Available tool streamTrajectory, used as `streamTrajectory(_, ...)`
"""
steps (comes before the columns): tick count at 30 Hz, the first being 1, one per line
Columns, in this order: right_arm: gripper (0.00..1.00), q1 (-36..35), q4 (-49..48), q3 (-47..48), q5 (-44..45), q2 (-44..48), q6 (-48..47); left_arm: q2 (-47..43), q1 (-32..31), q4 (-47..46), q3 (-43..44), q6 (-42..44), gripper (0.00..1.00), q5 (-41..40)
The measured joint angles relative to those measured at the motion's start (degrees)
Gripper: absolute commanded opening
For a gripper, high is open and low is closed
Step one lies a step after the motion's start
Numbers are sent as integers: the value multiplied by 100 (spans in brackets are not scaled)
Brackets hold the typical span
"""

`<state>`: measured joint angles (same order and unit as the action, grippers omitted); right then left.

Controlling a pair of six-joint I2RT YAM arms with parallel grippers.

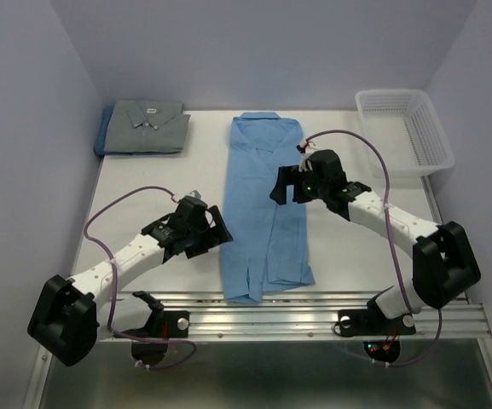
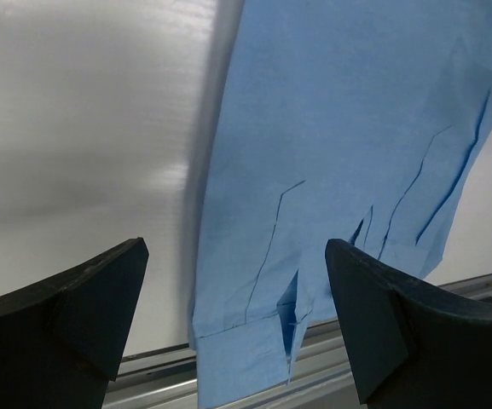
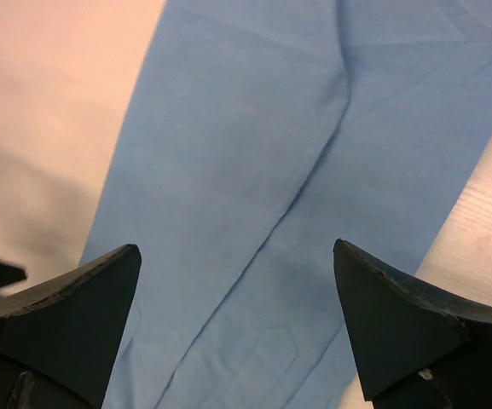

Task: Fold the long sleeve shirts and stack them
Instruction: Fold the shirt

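step: cross fold, judged | light blue shirt [image 1: 267, 204] mid-bench, sleeves in, hem at near edge | left end effector [image 1: 207, 230] and right end effector [image 1: 290, 186] wide, empty | next: right end effector pinch upper middle, adjust fold | grey shirt [image 1: 147, 123] folded, far-left corner

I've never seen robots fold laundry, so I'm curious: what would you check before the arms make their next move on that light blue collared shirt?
1. Left gripper open, empty: ok.
2. Right gripper open, empty, over the light blue collared cloth shirt: ok.
3. Shirt narrowed into a flat long strip: ok.
4. Shirt wholly on the white table: not ok, near end overlaps the metal rail.
5. Folded grey shirt lies squarely on the folded darker blue shirt: ok.
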<state>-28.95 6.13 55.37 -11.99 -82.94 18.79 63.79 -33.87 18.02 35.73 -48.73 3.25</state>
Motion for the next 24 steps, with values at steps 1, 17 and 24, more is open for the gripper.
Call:
streamTrajectory(1,100,0,20,142,195,-234,101,-79,-33,15,-94,-68,99,11)
streamTrajectory(17,71,2,304,2859,1714,-3399,-52,-343,-101,42,-229,-415,99,-140)
streamTrajectory(24,12,2,678,3158,1665,-3766,-245,-343,-103,153,-229,-433,99,-352)
